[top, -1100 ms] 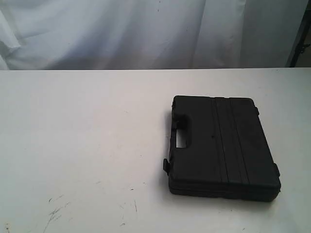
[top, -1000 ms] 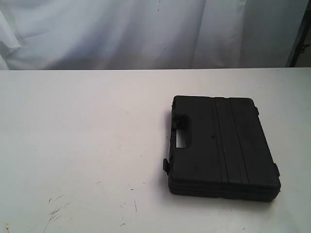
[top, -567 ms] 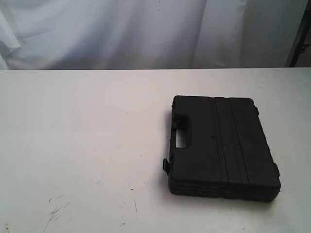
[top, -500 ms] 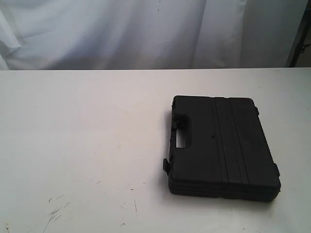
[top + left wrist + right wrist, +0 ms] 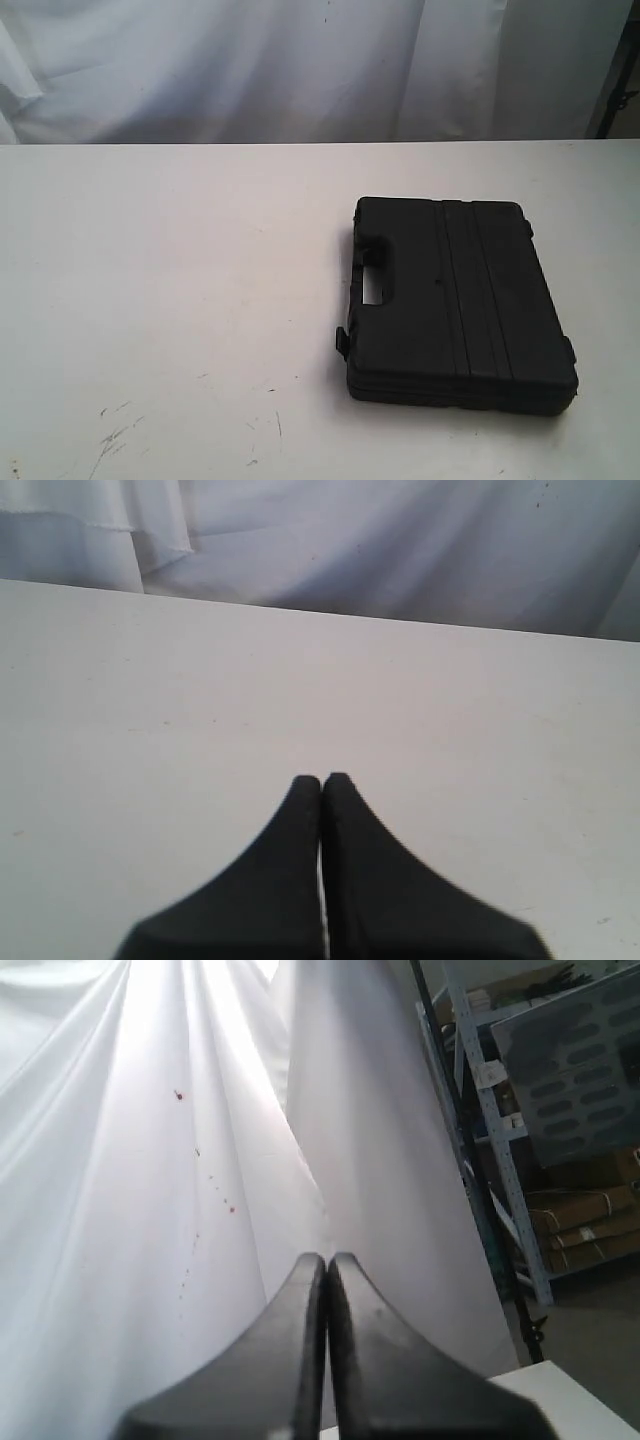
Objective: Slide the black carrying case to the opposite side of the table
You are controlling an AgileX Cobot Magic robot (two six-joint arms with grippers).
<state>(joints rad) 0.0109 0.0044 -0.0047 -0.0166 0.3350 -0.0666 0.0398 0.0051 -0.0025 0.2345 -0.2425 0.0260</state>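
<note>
Pinched shut and empty, the left claw (image 5: 322,780) and right claw (image 5: 327,1258) should push the lower-right black carrying case (image 5: 460,305) low and squarely across the counter (image 5: 180,260).

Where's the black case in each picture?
Exterior view: black carrying case lies flat on the table, right of middle.
Left wrist view: not in it; only the shut left gripper over bare table.
Right wrist view: not in it.
Shared landmark: the white curtain hangs behind in all three.

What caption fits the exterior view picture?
Closed black carrying case lying flat on a scuffed white table, curtain behind.
</note>
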